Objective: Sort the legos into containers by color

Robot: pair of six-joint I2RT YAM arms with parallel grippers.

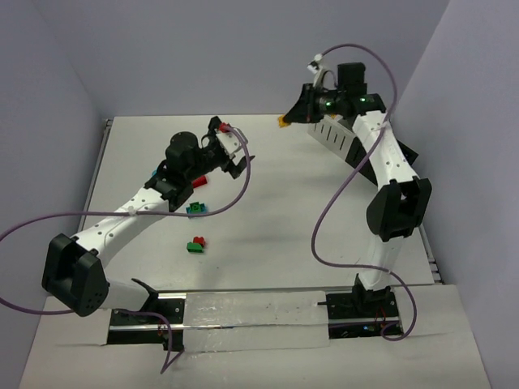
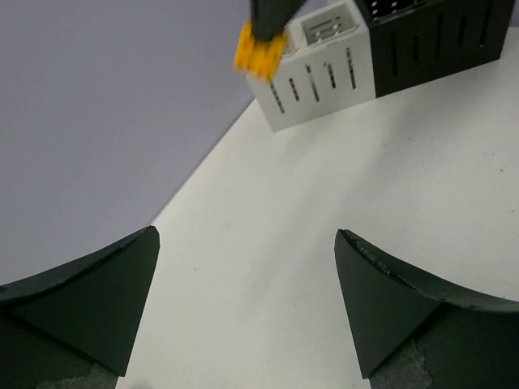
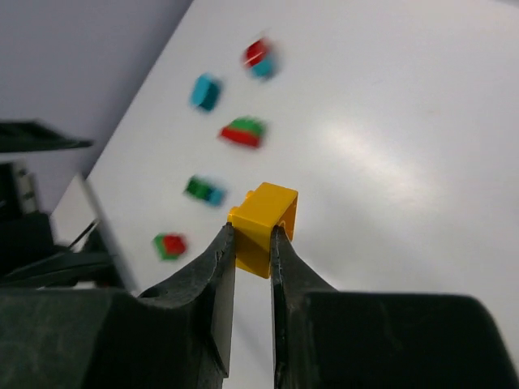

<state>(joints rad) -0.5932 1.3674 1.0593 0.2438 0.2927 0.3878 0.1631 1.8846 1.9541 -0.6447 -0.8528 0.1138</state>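
Yellow lego [image 3: 263,223] aloft nr white bin [image 2: 324,81]; other legos [image 3: 243,132] scattered.

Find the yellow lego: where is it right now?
The yellow lego is clamped in the jaws of the right gripper, held aloft toward the far side, right of centre, in the top view, just beside the white container.

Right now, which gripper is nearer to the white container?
Right. The right gripper, holding a yellow brick, is at a corner of the white container; the left gripper is far off.
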